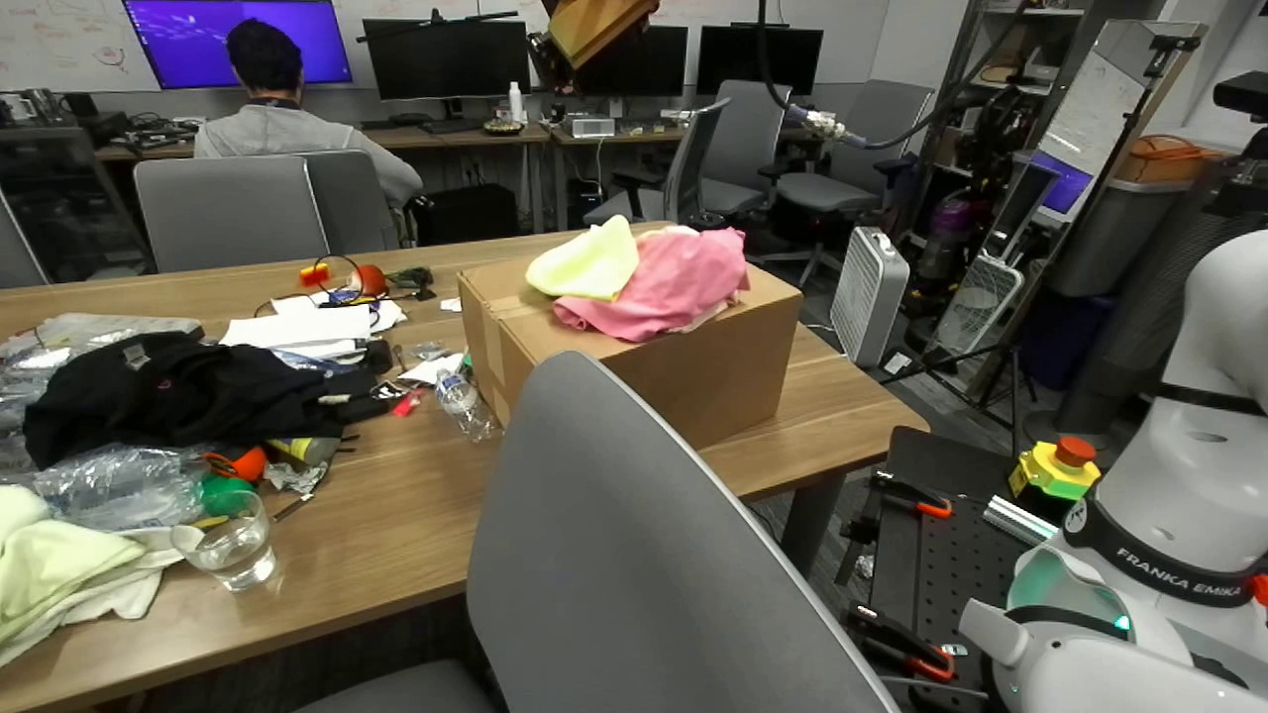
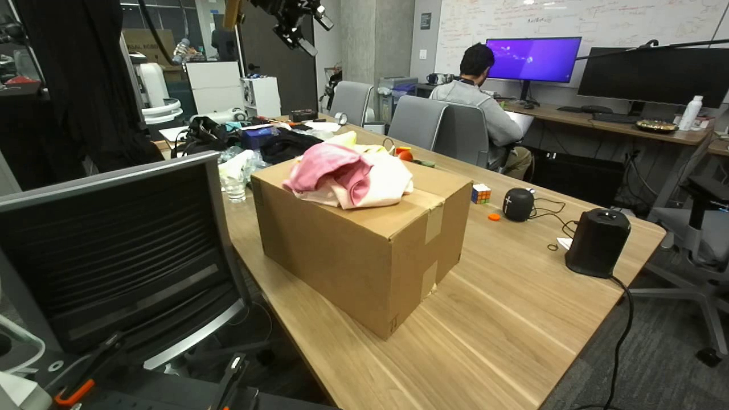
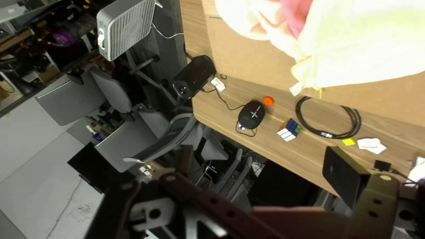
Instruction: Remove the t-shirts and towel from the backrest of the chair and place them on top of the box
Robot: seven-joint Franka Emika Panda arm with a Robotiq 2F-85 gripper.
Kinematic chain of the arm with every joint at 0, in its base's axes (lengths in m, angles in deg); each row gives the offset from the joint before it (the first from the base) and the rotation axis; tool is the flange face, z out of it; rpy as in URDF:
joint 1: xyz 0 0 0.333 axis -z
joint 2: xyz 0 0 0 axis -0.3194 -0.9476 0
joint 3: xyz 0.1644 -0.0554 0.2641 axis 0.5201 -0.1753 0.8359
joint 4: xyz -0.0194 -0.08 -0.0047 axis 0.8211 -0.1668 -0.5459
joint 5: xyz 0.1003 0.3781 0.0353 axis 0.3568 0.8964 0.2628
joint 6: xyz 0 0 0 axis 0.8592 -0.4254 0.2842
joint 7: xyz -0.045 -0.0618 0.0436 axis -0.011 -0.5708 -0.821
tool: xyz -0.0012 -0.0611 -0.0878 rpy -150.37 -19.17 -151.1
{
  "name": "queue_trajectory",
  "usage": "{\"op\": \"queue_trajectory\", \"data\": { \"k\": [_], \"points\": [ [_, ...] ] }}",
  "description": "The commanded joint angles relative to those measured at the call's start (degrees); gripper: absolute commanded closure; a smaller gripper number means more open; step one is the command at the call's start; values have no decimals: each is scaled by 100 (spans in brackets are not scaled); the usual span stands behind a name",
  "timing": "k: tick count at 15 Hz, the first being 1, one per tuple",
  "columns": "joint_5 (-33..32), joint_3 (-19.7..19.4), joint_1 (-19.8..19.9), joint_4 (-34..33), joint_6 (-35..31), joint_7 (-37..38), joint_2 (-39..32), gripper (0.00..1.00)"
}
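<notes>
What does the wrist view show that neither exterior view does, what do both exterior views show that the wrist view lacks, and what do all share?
Only the wrist view shows the coiled black cable and the small yellow square.

Only the exterior views show the seated person and the drinking glass.

All share the cardboard box, with the pink cloth and pale yellow cloth on top.

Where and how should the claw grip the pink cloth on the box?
Likely by the raised folds of the pink cloth, from above: in both exterior views it bunches up on the flat top of the box. The open claw could straddle a fold and pinch, though the pale cloth beside it might come along.
</notes>
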State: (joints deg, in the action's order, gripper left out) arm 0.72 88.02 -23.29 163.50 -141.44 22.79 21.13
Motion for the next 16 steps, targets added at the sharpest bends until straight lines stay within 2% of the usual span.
{"op": "queue_trajectory", "data": {
  "k": [1,5,11,13,16],
  "points": [
    [682,44,55,1327,-578,-815,1285,0],
    [1570,-56,94,2443,-1121,-1891,2452,0],
    [3012,-405,124,4239,-1864,-3606,4407,0],
    [3461,-594,101,4746,-1864,-4171,5065,0],
    [4100,-812,153,5163,-1387,-4650,5871,0]
  ]
}}
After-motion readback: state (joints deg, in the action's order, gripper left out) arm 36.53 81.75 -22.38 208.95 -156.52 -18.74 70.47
